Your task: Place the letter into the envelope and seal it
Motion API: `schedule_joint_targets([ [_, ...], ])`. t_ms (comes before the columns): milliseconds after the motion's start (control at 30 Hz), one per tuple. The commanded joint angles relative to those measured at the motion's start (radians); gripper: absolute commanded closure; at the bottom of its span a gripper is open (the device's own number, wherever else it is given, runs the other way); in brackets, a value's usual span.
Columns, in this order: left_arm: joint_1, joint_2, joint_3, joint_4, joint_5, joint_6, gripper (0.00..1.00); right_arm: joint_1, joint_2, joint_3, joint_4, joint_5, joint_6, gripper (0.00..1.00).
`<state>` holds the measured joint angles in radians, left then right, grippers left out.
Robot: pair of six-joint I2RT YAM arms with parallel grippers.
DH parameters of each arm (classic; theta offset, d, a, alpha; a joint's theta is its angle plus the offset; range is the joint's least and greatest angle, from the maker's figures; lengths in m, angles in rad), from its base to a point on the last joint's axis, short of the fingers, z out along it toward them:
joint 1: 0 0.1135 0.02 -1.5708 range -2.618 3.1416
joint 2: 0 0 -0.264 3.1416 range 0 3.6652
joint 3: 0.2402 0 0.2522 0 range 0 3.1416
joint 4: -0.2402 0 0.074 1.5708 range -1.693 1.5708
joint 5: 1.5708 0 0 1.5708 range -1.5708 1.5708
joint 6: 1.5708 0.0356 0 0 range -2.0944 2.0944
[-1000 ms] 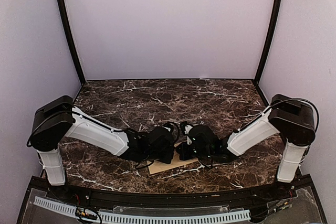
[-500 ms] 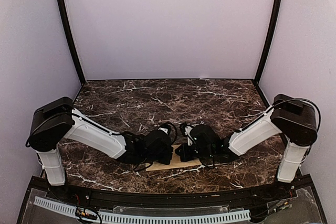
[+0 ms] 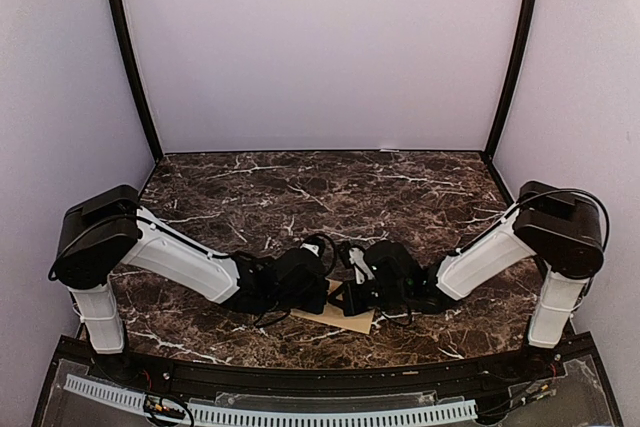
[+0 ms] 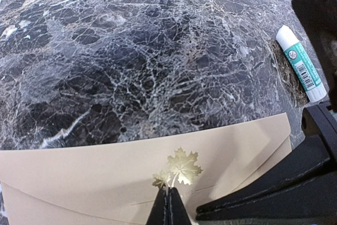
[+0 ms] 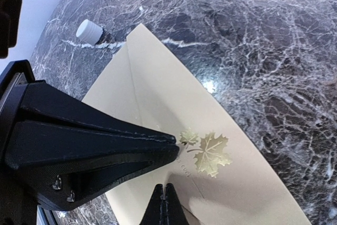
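The brown envelope point(image 3: 352, 323) lies flat on the marble near the table's front edge, its flap folded down. A gold maple-leaf mark point(image 4: 182, 167) sits at the flap's tip. My left gripper point(image 4: 169, 191) is shut, its tip resting on the envelope just beside the leaf. My right gripper point(image 5: 164, 188) is also shut, its tip on the envelope just below the leaf point(image 5: 210, 154). The left gripper's shut fingers point(image 5: 105, 146) point at the leaf from the left in the right wrist view. In the top view both grippers point(image 3: 322, 297) point(image 3: 348, 299) meet over the envelope. The letter is not in view.
A white glue stick with a teal label point(image 4: 301, 62) lies on the marble just beyond the envelope's corner. A separate white ridged cap shows in the right wrist view. Pale walls enclose the table at the back and both sides.
Both grippers have stayed shut and close together over the envelope. The envelope has shifted under them, and less of it shows in the top view.
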<state>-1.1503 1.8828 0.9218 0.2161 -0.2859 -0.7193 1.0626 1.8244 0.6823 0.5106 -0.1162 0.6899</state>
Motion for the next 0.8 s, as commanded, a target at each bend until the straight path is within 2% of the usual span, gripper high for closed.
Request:
schedule_joint_targets([
  [0, -0.003, 0.015, -0.049, -0.105, 0.019, -0.005, 1.00, 0.012, 0.035, -0.006, 0.037, -0.051, -0.010, 1.00],
  [233, -0.005, 0.022, -0.057, -0.097, 0.027, -0.010, 1.00, 0.005, 0.066, 0.009, 0.012, 0.016, -0.013, 1.00],
  [467, -0.006, 0.021, -0.074, -0.086, 0.025, -0.011, 1.00, -0.024, -0.001, -0.076, 0.176, -0.137, 0.002, 1.00],
  [767, -0.008, 0.019, -0.076, -0.083, 0.024, -0.010, 1.00, -0.047, -0.041, -0.071, 0.159, -0.102, -0.004, 1.00],
])
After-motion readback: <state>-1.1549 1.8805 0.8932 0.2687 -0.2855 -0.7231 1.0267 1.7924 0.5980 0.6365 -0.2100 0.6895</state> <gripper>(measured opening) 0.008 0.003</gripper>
